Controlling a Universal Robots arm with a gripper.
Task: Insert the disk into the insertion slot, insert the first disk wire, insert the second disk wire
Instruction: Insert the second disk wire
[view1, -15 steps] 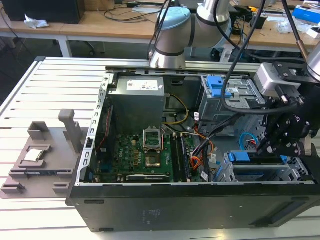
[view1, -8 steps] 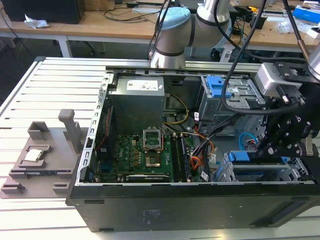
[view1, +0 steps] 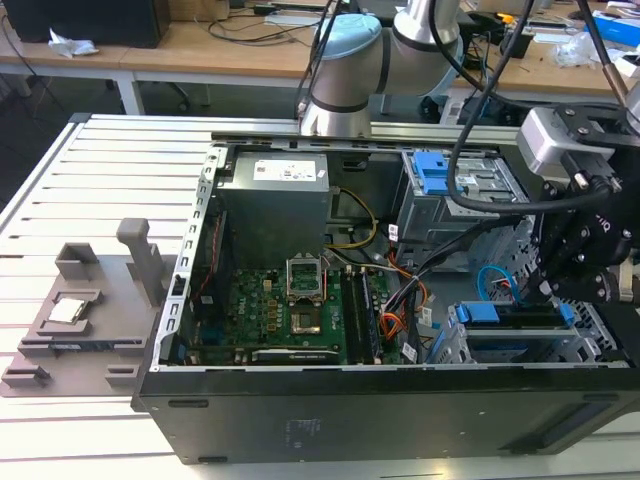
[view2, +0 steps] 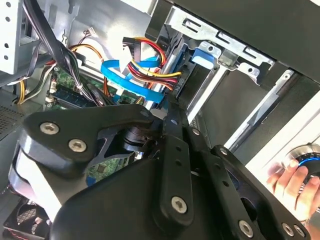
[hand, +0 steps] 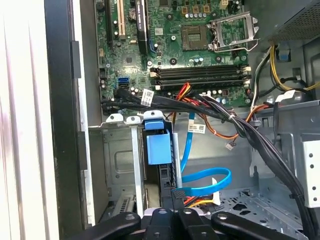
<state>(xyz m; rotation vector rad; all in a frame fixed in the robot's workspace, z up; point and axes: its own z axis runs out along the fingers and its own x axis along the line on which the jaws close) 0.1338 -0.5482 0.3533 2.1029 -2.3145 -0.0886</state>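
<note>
Gripper (view1: 585, 262) hangs at the open PC case's corner on the exterior view's right, over the low drive cage; its black linkage fills the near part of the second wrist view (view2: 167, 107) w/ the fingers drawn narrow at a dark plug, though can't tell for sure if they pinch it. Just past the tips in that view: the first disk wire (view2: 150, 67), red/orange/yellow/black bundle, and the second disk wire (view2: 125, 80), flat light-blue cable looping round beside it. In the first wrist view the blue cable (hand: 205, 182) curls in a loop just beyond the gripper's linkage (hand: 172, 217), w/ the red-yellow wires (hand: 197, 201) peeking out under it. The disk (hand: 159, 145) sits in the insertion slot (hand: 117, 160), blue carrier edge-on betw. the grey sheet-metal walls; the exterior view shows the same blue carrier (view1: 500, 315) seated in the low cage (view1: 520, 345). Farther out: motherboard (view1: 270, 310) w/ open CPU socket, taller cage w/ blue latch (view1: 435, 175), PSU (view1: 275, 190). A person's hand (view2: 295, 182) rests on a knob at the second wrist view's edge.
</note>
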